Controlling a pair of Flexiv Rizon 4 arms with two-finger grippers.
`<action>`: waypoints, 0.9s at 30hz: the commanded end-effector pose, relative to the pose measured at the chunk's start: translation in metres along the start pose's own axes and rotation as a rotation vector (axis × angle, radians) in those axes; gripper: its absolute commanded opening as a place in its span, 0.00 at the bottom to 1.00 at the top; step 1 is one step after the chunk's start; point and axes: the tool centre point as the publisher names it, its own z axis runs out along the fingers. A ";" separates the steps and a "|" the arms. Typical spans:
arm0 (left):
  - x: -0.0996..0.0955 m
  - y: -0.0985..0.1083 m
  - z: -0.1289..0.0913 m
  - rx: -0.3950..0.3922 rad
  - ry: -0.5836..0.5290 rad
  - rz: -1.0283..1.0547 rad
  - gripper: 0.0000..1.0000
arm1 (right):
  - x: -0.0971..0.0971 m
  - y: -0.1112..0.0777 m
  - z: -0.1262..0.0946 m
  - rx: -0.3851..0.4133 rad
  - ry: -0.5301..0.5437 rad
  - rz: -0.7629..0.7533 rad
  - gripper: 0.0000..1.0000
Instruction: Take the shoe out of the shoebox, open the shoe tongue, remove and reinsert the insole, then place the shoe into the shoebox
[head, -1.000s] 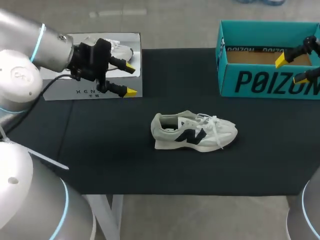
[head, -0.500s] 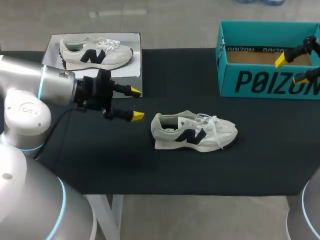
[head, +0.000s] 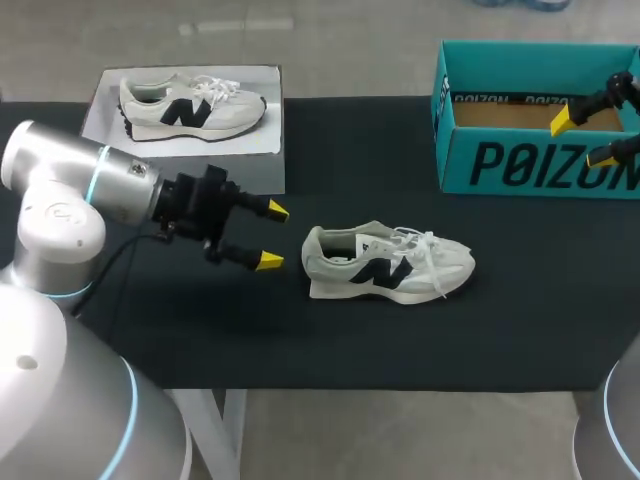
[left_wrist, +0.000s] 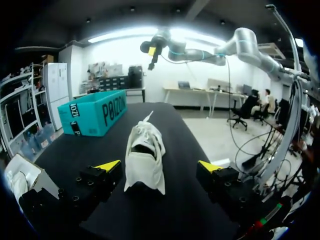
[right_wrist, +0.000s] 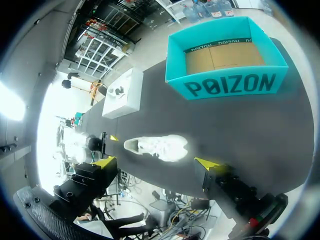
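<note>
Left gripper (head: 272, 237) sits low over the black table (head: 300, 340), left of centre in the head view. Fingers spread, nothing between them. The shoe (head: 385, 265) stands on its sole at frame centre, out of the box. Its heel points at my left gripper and its toe to the right. Tips are near the heel, not touching. Left wrist view agrees: the heel opening faces me, just ahead of the yellow tips. Farther back, upper right, is the open teal shoebox (head: 520, 165). My right gripper (head: 582, 138) is over it, fingers spread, holding nothing. Upper left, a second shoe (head: 190, 105) lies on a grey box lid (head: 250, 170).
</note>
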 end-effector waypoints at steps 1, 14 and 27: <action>0.004 -0.003 0.000 -0.008 -0.010 -0.001 1.00 | 0.000 -0.001 0.000 -0.001 -0.003 0.002 1.00; 0.001 0.001 0.000 -0.017 -0.045 -0.015 1.00 | 0.000 -0.001 0.000 -0.001 -0.003 0.002 1.00; -0.021 0.039 0.019 -0.089 -0.090 0.007 1.00 | 0.000 -0.001 0.000 -0.001 -0.003 0.002 1.00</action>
